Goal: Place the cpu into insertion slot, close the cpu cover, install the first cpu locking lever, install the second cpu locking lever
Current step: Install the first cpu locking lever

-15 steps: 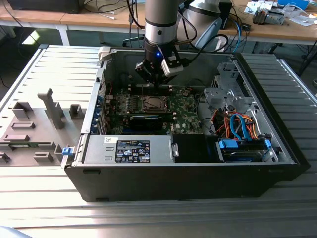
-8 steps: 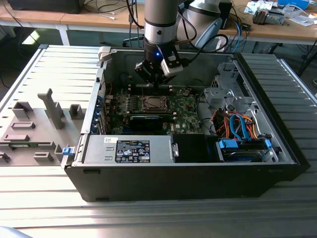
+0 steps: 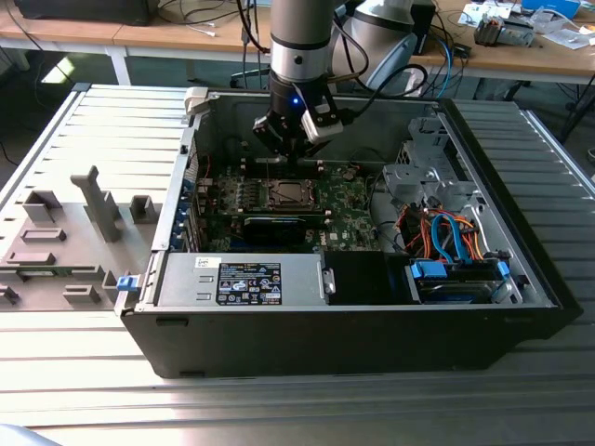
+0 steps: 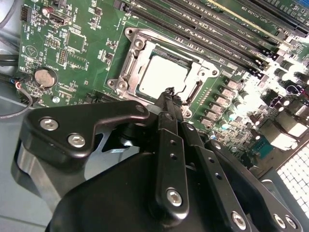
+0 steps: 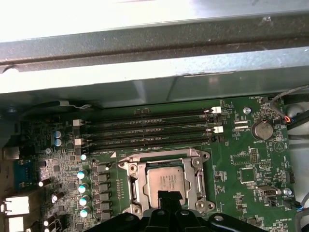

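I have the gripper (image 3: 284, 156) hanging over the motherboard (image 3: 344, 200) inside the open case (image 3: 372, 307). In both wrist views its fingers (image 4: 166, 99) are pressed together, holding nothing, with the tip (image 5: 165, 198) just at the socket's edge. The cpu (image 5: 166, 180) lies flat in the slot (image 4: 161, 72), its silvery top showing through the window of the cover (image 5: 190, 159), which is down over it. Memory slots (image 5: 145, 128) run just beyond the socket, and a coin battery (image 5: 263, 129) sits off to one side.
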Available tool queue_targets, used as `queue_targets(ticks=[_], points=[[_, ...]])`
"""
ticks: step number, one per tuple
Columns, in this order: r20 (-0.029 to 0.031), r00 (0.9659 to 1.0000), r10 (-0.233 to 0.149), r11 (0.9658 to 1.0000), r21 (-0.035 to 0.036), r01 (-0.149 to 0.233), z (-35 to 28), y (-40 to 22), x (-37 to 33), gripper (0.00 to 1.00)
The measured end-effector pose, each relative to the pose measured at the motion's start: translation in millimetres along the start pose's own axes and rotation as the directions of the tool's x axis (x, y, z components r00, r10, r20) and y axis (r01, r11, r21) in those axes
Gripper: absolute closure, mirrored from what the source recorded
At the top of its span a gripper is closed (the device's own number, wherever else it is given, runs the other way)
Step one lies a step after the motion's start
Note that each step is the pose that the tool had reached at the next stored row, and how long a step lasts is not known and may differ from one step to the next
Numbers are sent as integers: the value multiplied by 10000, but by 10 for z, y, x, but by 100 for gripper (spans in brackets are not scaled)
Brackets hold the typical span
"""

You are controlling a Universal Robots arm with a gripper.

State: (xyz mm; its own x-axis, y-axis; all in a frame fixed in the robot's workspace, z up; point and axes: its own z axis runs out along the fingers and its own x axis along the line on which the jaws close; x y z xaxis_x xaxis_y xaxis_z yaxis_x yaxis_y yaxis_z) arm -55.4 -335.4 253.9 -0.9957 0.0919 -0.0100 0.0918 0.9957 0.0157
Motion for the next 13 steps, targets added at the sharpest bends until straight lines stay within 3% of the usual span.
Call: queue_targets(ticks=[13], points=[[0, 10000, 0, 10000, 0, 0, -29, 0, 2, 89]])
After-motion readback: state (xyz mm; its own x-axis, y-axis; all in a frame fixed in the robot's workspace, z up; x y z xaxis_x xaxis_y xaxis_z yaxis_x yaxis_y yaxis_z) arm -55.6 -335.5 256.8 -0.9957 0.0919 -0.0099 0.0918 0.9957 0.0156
